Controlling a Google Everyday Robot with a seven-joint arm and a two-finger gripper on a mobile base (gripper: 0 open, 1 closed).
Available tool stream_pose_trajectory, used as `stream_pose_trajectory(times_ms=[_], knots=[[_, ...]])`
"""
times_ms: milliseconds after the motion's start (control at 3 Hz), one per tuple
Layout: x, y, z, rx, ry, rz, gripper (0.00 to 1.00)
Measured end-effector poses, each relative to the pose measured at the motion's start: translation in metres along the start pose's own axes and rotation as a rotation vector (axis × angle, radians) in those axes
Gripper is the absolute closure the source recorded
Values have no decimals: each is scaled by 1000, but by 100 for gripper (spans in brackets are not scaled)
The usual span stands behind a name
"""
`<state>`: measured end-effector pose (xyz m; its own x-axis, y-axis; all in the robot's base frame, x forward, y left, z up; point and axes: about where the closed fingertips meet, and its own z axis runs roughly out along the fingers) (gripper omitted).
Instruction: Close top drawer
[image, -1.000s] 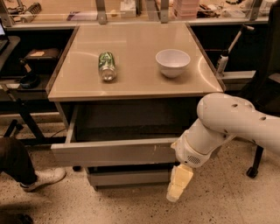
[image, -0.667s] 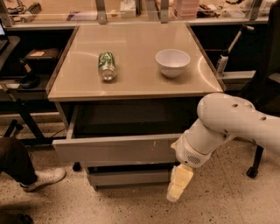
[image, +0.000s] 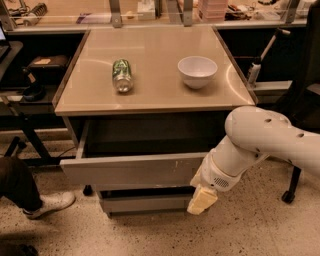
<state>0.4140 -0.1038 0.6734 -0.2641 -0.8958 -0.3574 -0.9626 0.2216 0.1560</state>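
The top drawer (image: 130, 170) is the wide grey one just under the tabletop. It stands pulled out toward me, and its inside looks dark. Small white scuffs show right of centre on its flat front. My gripper (image: 202, 200) hangs off the white arm (image: 260, 140) at the right end of the drawer front, just below its lower edge and pointing down-left. Its pale yellow fingers (image: 200, 202) are partly open and still closing, with nothing held. Whether they touch the front, I cannot tell.
A green can (image: 121, 75) lies on its side and a white bowl (image: 197, 71) stands on the tan tabletop (image: 150, 95). A narrower lower drawer front (image: 145, 202) sits below. A person's leg and white shoe (image: 47, 204) are at the left. A chair caster (image: 288, 196) is at the right.
The drawer front has slid slightly inward toward the cabinet. My gripper has partly closed at the drawer's right end.
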Motion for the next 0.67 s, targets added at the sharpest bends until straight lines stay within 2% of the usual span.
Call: stream_pose_trajectory(times_ms=[333,667], knots=[[0,0,0,0,0,0,65],[-2,-12,1,34,12,27,88]])
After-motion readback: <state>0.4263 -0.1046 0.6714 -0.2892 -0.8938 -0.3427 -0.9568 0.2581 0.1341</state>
